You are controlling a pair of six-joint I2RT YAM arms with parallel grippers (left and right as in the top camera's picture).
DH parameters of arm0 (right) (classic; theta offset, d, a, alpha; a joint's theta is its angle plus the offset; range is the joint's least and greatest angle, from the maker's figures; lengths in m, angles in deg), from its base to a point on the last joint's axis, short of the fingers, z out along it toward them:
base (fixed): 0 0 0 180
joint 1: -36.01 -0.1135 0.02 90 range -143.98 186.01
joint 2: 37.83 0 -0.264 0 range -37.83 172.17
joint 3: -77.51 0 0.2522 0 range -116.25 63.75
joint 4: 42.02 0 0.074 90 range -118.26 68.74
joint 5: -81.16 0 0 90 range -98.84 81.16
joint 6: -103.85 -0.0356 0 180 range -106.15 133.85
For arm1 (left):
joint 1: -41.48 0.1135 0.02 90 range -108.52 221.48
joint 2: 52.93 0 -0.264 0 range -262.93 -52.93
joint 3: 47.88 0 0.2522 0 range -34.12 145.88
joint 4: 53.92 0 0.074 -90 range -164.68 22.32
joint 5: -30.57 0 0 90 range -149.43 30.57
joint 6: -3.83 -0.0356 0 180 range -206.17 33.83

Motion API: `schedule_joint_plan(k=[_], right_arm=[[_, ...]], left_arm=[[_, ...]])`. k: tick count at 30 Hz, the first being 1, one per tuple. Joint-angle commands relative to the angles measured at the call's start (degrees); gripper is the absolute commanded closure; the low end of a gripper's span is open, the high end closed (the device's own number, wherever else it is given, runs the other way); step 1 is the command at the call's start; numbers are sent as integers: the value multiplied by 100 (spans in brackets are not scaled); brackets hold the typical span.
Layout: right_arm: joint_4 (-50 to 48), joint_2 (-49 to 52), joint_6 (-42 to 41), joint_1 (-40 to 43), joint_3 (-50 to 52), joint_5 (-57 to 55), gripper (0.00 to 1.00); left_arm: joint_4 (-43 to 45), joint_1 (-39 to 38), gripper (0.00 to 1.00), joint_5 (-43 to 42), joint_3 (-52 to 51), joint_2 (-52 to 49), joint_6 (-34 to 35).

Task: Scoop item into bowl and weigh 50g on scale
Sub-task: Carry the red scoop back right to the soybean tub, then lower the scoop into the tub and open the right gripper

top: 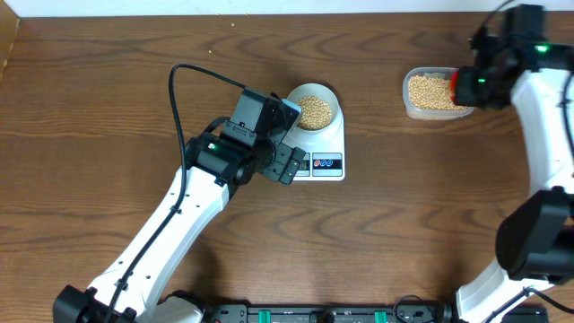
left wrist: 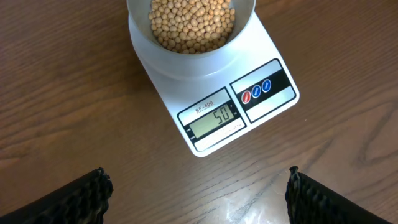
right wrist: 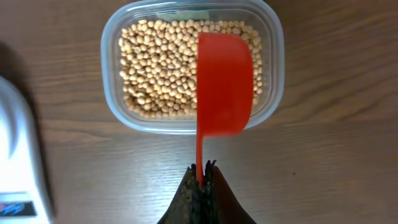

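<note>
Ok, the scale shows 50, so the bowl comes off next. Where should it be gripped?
Likely the rim of the bowl, pinched from straight above, one finger inside, one outside: it stands upright and round, with some wall showing above the beans.

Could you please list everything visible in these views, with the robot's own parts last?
table: one, brown wood, under everything
scale: one, white, mid-table, display reads 50
bowl: one, pale grey-white, on the scale
tub: one, clear plastic, far right of the table
beans: two heaps, beige-yellow, one in the bowl, one in the tub
scoop: one, red, over the tub
left gripper: one, black, open, by the scale's front
right gripper: one, black, shut on the scoop's handle
</note>
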Motion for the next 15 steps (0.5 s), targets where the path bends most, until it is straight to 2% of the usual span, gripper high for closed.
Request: schedule_joint_plan(k=[1, 3, 7, 10, 15], right_arm=[[-26, -151, -275, -457, 0, -1440, 99], [-26, -151, -358, -824, 0, -2159, 99], [-35, -151, -487, -1266, 0, -2800, 99], [-76, -151, -654, -1368, 0, -2800, 99], [-85, -162, -1928, -1228, 0, -1886, 99]], left_arm=[[-22, 20, 8, 46, 26, 7, -35], [-22, 20, 9, 48, 26, 7, -35], [-22, 20, 8, 46, 26, 7, -35], [-22, 20, 8, 46, 26, 7, -35], [-22, 20, 9, 46, 26, 7, -35]])
